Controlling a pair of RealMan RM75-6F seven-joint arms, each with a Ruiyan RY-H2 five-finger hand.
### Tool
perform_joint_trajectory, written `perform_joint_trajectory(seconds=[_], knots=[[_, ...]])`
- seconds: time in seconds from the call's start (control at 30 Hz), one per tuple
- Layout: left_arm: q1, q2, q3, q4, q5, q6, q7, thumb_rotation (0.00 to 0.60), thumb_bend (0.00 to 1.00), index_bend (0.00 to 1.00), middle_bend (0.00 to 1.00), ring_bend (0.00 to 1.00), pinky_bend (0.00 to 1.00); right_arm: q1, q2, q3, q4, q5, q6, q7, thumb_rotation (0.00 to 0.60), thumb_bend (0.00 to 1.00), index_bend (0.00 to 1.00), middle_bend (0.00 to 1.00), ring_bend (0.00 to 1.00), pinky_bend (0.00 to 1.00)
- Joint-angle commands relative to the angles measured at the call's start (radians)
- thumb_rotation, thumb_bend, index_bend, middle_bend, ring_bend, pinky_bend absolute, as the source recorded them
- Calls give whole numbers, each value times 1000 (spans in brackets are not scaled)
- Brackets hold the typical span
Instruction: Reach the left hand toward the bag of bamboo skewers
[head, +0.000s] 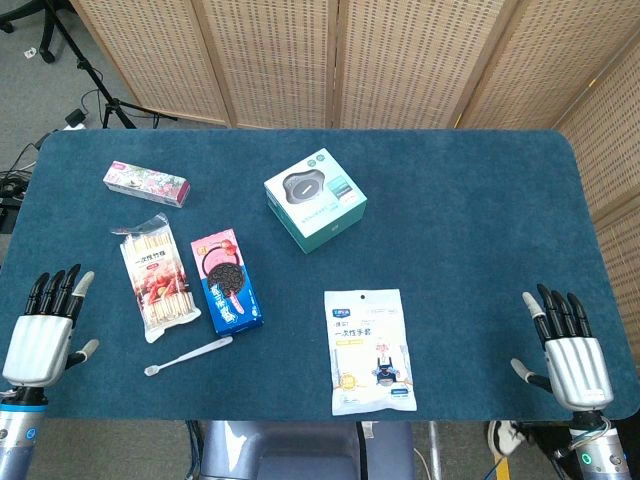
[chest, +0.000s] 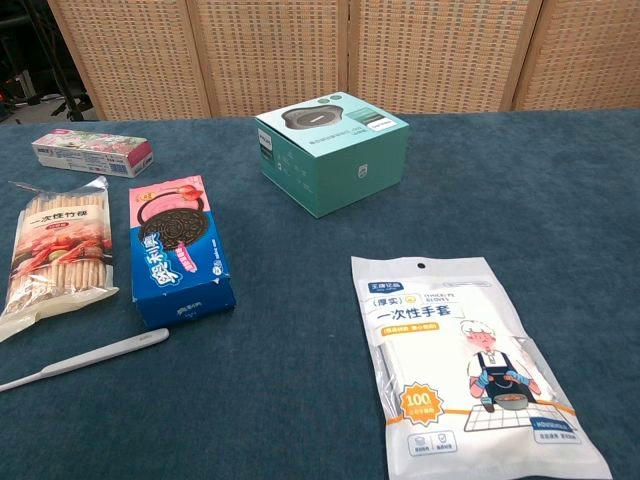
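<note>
Left robot hand (head: 42, 335) sits at the lower left of the head view, palm down near the desk (head: 460, 200) edge, fingers straight, slightly spread and pointing up the frame, holding nothing and touching none of the items. Right robot hand (head: 570, 350) mirrors it at the lower right, also spread and empty; neither shows in the chest view. The skewer bag (head: 155, 277) lies flat left of centre, just right of the left hand's fingertips but apart from them, with a cookie box (head: 226, 280) beside it and a toothbrush (head: 188, 355) just below.
</note>
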Motion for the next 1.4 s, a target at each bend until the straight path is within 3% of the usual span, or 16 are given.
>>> perform_joint_trajectory(seconds=[0.03, 1.13, 1.4], knots=[[0, 0, 0, 0, -1, 0, 0, 600, 6, 0, 0, 0, 0, 1, 2, -2, -4, 5, -8, -6, 600, 2, 0, 0, 0, 0], [-3, -3, 3, -1, 4, -4, -7, 600, 9, 0, 0, 0, 0, 6, 5, -8, -15, 8, -41, -26, 600, 2, 0, 0, 0, 0], [-23, 3, -6, -5, 11, -23, -76, 600, 47, 0, 0, 2, 1, 9, 4, -4, -17, 22, -54, -31, 600, 2, 0, 0, 0, 0]])
